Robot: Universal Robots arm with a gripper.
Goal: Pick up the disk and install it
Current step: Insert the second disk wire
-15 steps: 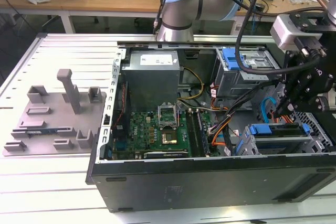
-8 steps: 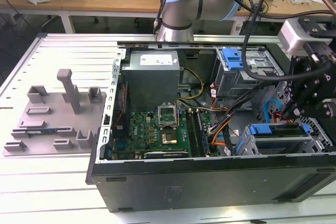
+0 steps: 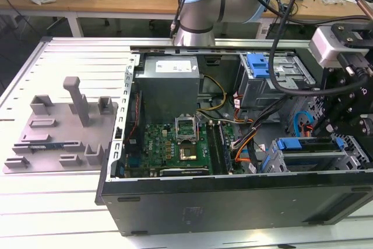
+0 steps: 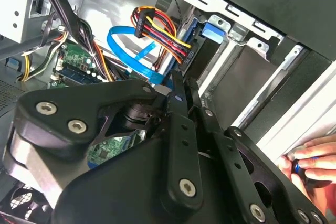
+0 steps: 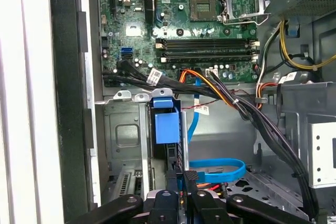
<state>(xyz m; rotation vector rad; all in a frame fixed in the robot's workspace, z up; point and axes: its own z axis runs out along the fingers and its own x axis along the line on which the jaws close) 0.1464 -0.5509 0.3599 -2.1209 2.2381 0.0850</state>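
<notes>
**Disk in the drive cage, gripper drawn together at its side**

We found the disk [image 3: 304,144] standing on edge in the drive cage [image 3: 351,151] at the front corner of the open computer case [image 3: 233,205], towards the exterior view's right. Its blue bracket faced up along its top edge. In the first wrist view the bracket's blue end tab [image 5: 167,121] stood out of the cage's metal wall [image 5: 123,129].

The gripper [image 5: 181,176] sat beside the disk's long side, away from that end tab, its two black fingers [image 5: 171,178] brought close together with only a thin gap between them. We could not tell whether they pinched the bracket's edge or merely stood against it, since the contact was hidden by the fingers themselves. In the second wrist view the gripper [image 4: 181,90] reached into the case beside a blue ribbon cable [image 4: 123,51] and a bundle of red, yellow and black wires [image 4: 160,30].

Beyond the cage lay the green motherboard [image 3: 175,144], with the grey power supply box [image 3: 169,86] at the far side of the case. Another blue bracket [image 3: 259,65] sat in the upper bay, well apart from the disk. A person's hand [image 4: 312,161] rested at the case's outer edge in the second wrist view. A grey fixture plate [image 3: 64,126] lay on the table [image 3: 58,214] at the exterior view's left.
</notes>
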